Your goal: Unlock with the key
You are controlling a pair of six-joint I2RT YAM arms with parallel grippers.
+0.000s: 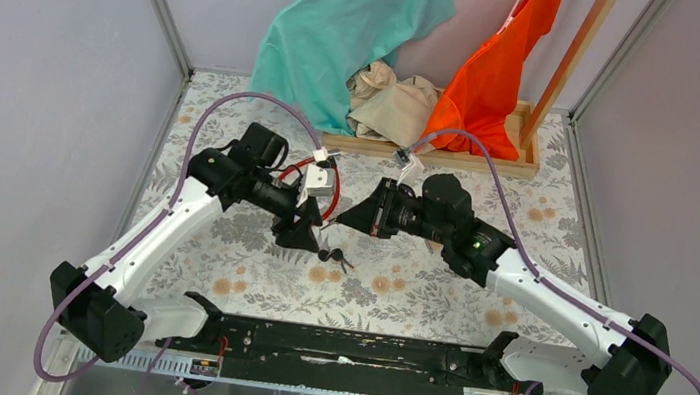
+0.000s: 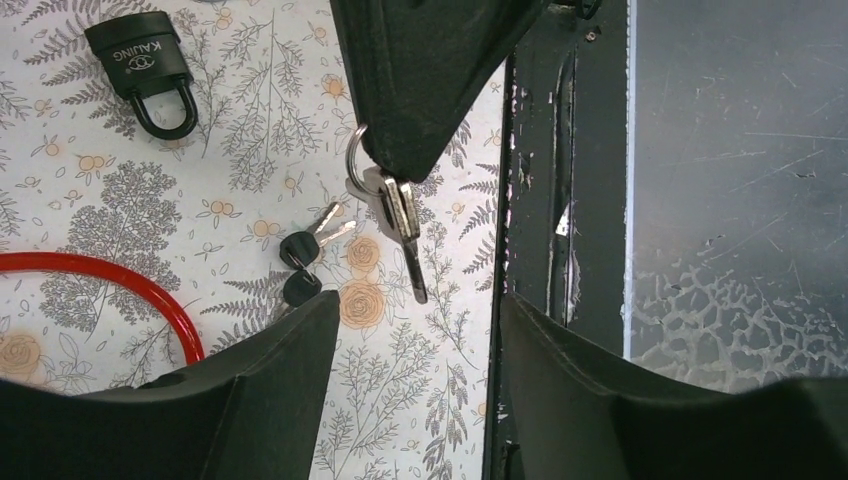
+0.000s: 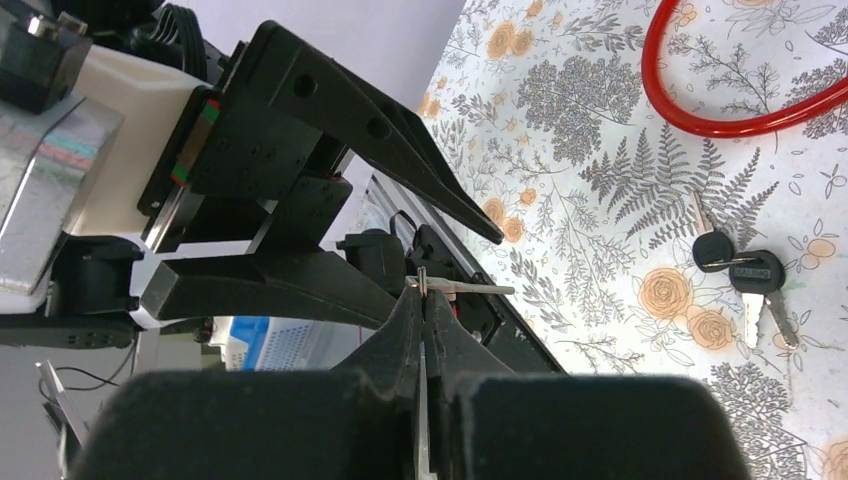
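The right gripper, clamped on the silver keys at upper centre, should probably present them hanging straight so the wide-spread left gripper takes one squarely.

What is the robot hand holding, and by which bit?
Right gripper pinches the small silver metal keys by their ring, blades dangling. Left gripper holds nothing.

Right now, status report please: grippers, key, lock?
Right gripper shut on silver keys. Left gripper open, empty. Padlock lies apart, untouched. Black-headed keys loose on table.
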